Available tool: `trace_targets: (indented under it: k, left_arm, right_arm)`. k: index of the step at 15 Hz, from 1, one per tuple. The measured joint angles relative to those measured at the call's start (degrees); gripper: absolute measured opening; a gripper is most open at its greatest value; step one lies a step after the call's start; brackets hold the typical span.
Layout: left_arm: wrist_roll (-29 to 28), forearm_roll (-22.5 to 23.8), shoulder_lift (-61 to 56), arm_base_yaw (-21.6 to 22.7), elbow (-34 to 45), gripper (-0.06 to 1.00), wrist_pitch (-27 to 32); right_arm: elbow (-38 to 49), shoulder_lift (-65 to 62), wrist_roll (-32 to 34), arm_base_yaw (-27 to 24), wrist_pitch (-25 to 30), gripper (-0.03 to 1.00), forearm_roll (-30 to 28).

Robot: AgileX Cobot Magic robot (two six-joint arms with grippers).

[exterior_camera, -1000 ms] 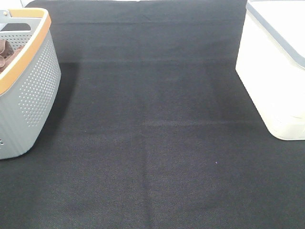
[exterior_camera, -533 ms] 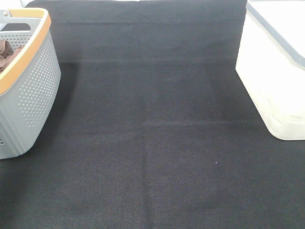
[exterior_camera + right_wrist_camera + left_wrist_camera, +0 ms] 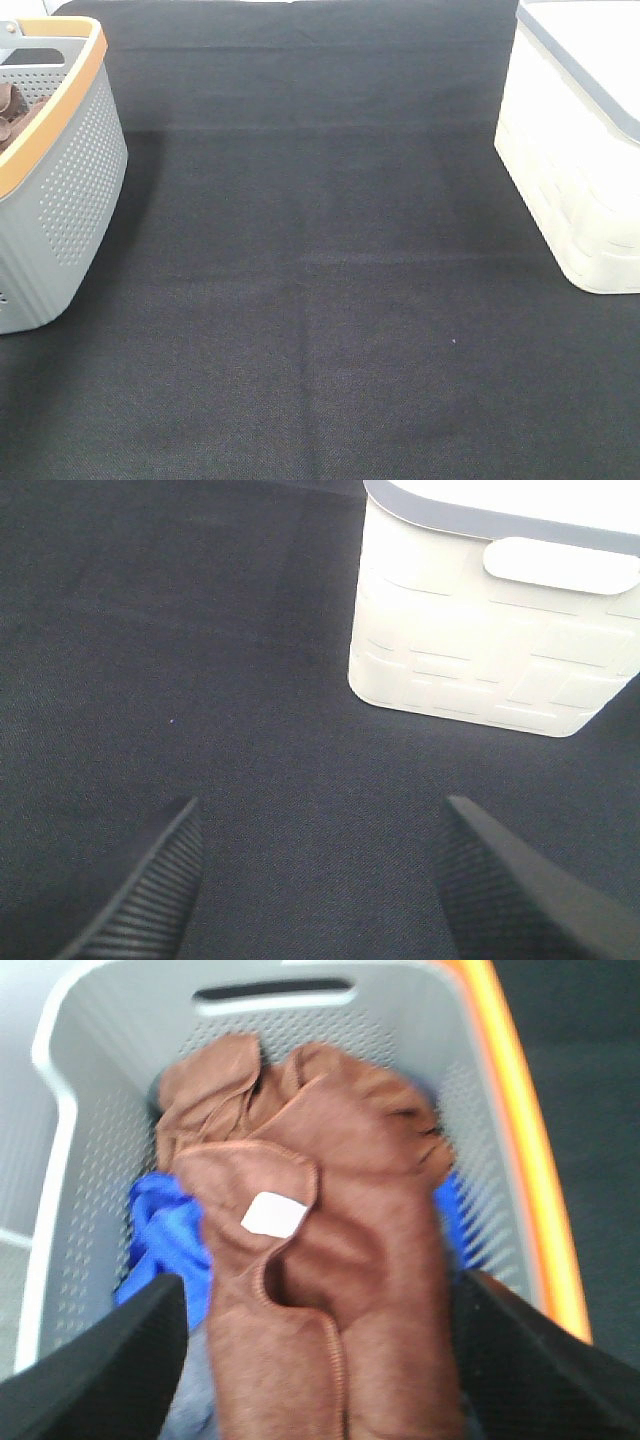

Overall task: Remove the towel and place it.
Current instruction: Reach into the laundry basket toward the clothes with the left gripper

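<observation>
We see the L gripper (image 3: 318,1290) over the basket (image 3: 100,1130), its two dark fingers (image 3: 110,1360) spread wide w/ nothing gripped. The towel (image 3: 340,1260) lies below, in the gap btwn them. We can't tell if the fingers touch it, since the wrist view is blurred.

The towel is brown and soft-looking, crumpled into folds w/ a stitched hem. A small white tag (image 3: 273,1214) sits on its top fold. It fills most of the basket's middle. A blue cloth (image 3: 165,1230) pokes out from under it on both sides, touching it. The basket is grey w/ perforated walls, a handle slot in the end wall and an orange rim (image 3: 520,1140) along one side. Its walls ring the towel on every side we can see.

In the high view the basket (image 3: 70,190) stands at the upper left of the frame on the black mat (image 3: 320,300), cut off by the frame edge. Only a bit of brown towel (image 3: 10,110) shows past the rim at far left.

The R gripper (image 3: 320,810) hangs over the mat (image 3: 150,630), fingers wide, holding nothing. Near it stands a white bin (image 3: 470,650) w/ a grey rim and brick-like relief on its wall. In the high view the bin (image 3: 570,170) is at the upper right of the frame, well apart from the basket.
</observation>
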Motion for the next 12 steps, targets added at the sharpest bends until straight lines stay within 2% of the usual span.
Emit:
trace_targets:
  k: [3,5,12]
  left_arm:
    - [-2.06,4.98,9.80,0.11,-9.00,0.71,9.05]
    - [-2.18,6.36,15.01,0.23,-12.78,0.71,11.92]
    - [-2.81,7.28,26.99,0.23,-21.14,0.71,14.27]
  right_arm:
    - [0.00,0.00,0.00,0.00,0.00,0.63,0.00]
    - [0.00,0.00,0.00,0.00,0.00,0.63,0.00]
    - [0.00,0.00,0.00,0.00,0.00,0.63,0.00]
